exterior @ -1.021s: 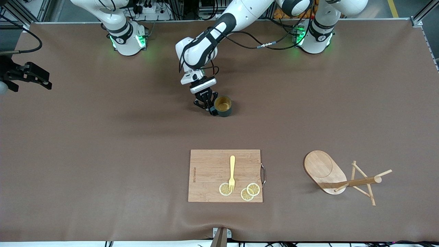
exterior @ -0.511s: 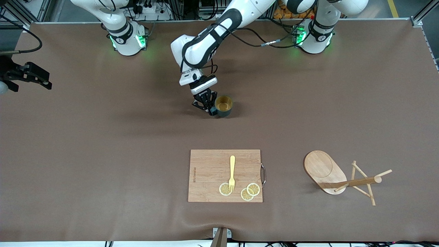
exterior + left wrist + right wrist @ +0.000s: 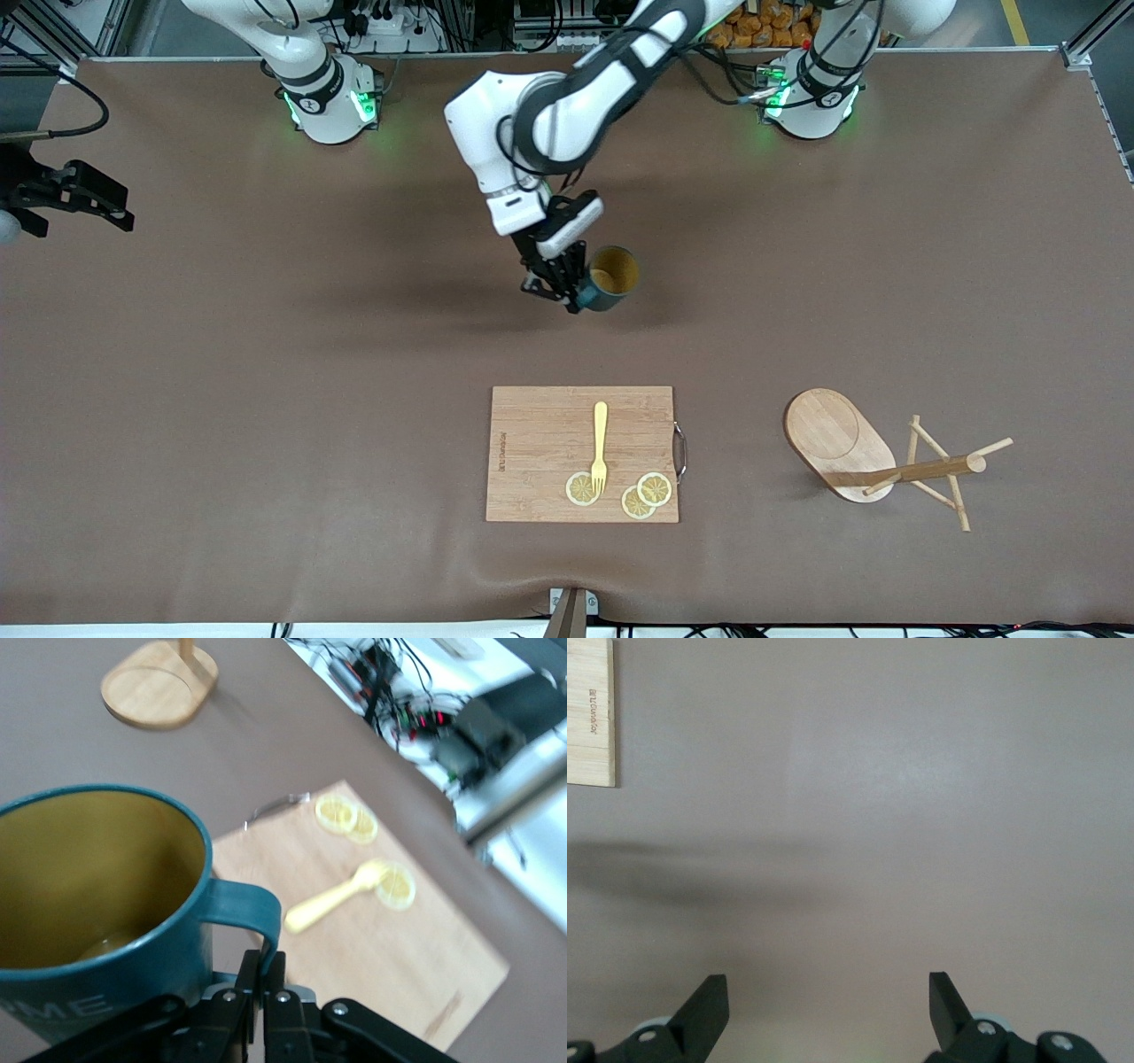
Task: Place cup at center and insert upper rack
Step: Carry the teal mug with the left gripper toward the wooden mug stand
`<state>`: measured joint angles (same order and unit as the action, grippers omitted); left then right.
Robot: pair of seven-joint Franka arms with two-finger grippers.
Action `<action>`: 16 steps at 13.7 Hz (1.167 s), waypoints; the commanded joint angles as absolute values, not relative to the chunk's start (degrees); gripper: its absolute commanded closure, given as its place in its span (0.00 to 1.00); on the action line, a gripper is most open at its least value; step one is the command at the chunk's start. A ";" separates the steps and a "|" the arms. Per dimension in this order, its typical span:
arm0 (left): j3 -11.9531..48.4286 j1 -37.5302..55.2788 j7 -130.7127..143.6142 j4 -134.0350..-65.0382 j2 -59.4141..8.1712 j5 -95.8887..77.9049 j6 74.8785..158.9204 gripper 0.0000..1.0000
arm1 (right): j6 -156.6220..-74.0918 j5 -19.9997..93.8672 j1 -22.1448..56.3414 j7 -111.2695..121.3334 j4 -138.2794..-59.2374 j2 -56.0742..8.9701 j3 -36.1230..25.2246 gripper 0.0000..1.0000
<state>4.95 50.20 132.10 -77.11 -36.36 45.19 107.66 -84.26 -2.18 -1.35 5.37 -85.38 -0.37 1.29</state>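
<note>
Cup transfer in progress: small dark teal mug [image 3: 611, 278], yellowish-tan inside, tilted and apparently lifted well above the brown tabletop [image 3: 266, 399].

Left pincer [image 3: 263, 967] pinches its handle; right pincer [image 3: 828, 1001] waits spread. Next: level, set centrally.

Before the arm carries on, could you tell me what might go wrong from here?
The left gripper holds the cup only by its handle, and the cup looks tilted, so it might swing or slip. The rack stands upright, so hanging the cup looks possible.
</note>
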 commanded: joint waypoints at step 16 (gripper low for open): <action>5.45 35.42 112.33 -77.16 -24.09 16.27 107.32 1.00 | -84.11 -1.49 -1.50 5.63 -86.75 1.23 1.32 0.00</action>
